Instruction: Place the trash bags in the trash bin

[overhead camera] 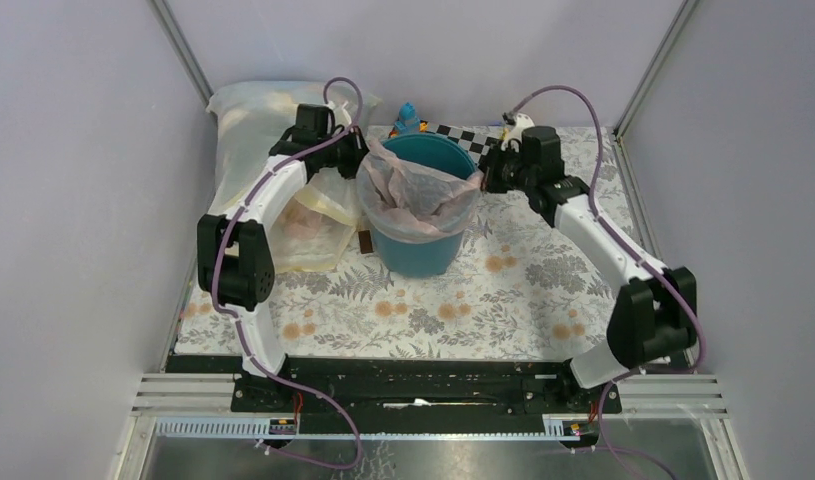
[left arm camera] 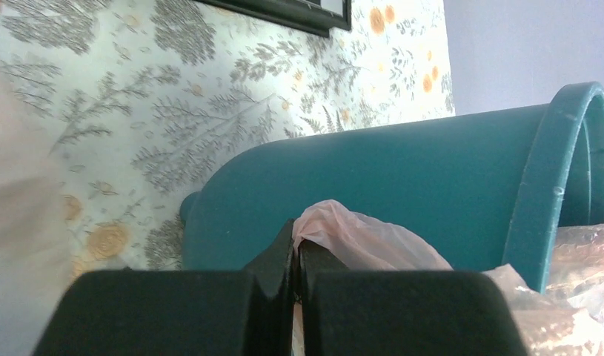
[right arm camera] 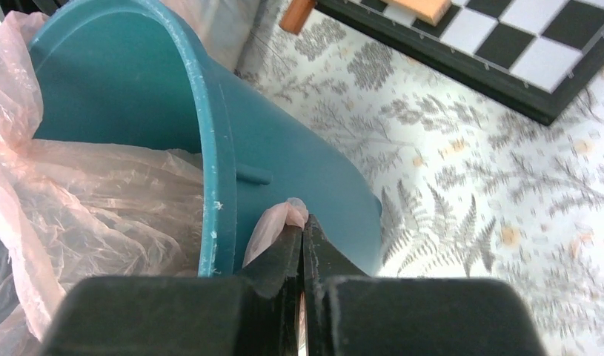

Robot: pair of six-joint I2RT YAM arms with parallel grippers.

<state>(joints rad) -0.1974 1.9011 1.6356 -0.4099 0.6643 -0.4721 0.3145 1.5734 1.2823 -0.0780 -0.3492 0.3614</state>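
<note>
The teal trash bin [overhead camera: 423, 250] stands upright at the back middle of the table. A pale pink trash bag [overhead camera: 418, 190] hangs inside it, its mouth draped over the near rim. My left gripper [overhead camera: 358, 158] is at the bin's left rim, shut on a fold of the trash bag [left arm camera: 358, 237] outside the bin wall [left arm camera: 402, 178]. My right gripper [overhead camera: 486, 172] is at the right rim, shut on another fold of the bag [right arm camera: 273, 222] outside the bin wall [right arm camera: 284, 159]. The bag's film [right arm camera: 98, 200] covers only the near part of the bin's mouth.
A large clear sack [overhead camera: 273, 170] stuffed with bags lies left of the bin, under the left arm. A checkerboard [overhead camera: 463, 132] and a small blue figure [overhead camera: 407, 117] sit behind the bin. The checkerboard [right arm camera: 506, 52] also shows in the right wrist view. Cage posts stand at both back corners.
</note>
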